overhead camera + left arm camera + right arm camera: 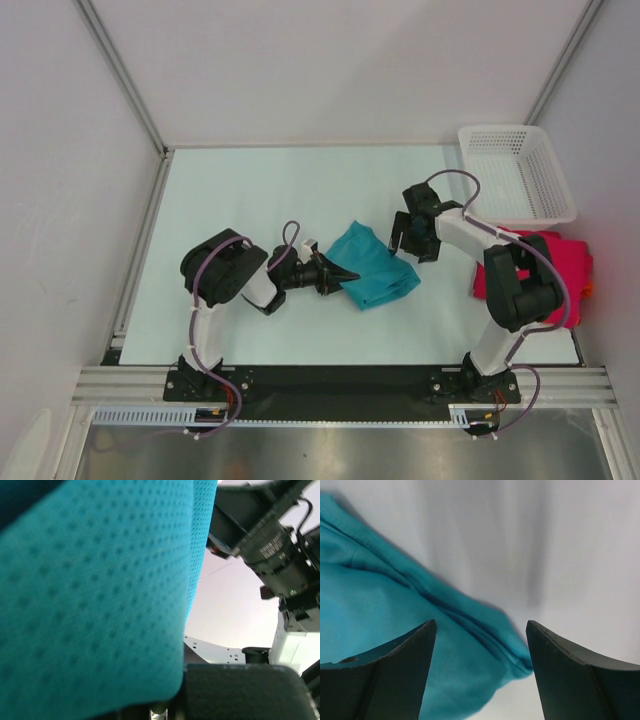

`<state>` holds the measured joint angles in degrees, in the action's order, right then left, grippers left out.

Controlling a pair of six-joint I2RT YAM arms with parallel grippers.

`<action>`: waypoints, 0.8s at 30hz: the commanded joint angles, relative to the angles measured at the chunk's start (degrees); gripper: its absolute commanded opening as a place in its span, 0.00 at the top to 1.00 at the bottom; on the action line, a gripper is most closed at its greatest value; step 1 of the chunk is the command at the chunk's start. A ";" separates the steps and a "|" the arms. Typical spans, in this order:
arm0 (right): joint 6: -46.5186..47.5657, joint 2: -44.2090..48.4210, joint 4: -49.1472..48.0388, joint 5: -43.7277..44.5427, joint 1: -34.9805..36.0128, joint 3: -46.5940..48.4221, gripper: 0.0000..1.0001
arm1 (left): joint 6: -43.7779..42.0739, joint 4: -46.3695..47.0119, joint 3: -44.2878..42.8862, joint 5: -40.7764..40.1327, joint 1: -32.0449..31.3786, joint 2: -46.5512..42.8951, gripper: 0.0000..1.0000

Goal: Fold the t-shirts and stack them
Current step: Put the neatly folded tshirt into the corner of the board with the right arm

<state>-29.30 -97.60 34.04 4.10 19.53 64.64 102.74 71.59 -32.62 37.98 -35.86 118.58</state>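
The teal t-shirt (376, 268) lies bunched in a rough fold at the table's middle. My left gripper (335, 277) is shut on its left edge; in the left wrist view the teal cloth (95, 590) fills most of the frame, right against one dark finger (240, 690). My right gripper (405, 240) is open just above the shirt's upper right edge; in the right wrist view (480, 630) its fingers straddle a corner of the teal cloth (395, 610) without touching it. The crimson-pink t-shirt (556, 258) lies at the right under my right arm. An orange edge (588, 290) peeks out beside it.
A white mesh basket (516, 172) stands at the back right. The right arm's wrist (272, 545) shows close by in the left wrist view. Metal frame posts and a rail border the table's left side (140, 250).
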 commanded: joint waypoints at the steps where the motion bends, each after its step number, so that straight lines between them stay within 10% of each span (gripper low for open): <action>1: 3.37 -3.99 -3.54 -2.51 -0.02 2.59 0.21 | 3.78 8.30 1.16 1.49 0.26 -0.81 1.00; 24: 1.53 -8.04 -10.40 -11.13 0.42 -1.44 0.22 | 5.19 9.44 -1.66 2.37 0.96 2.88 1.00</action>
<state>-26.79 -104.47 25.50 -3.68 19.62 66.24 103.61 72.12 -34.00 38.65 -35.46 119.61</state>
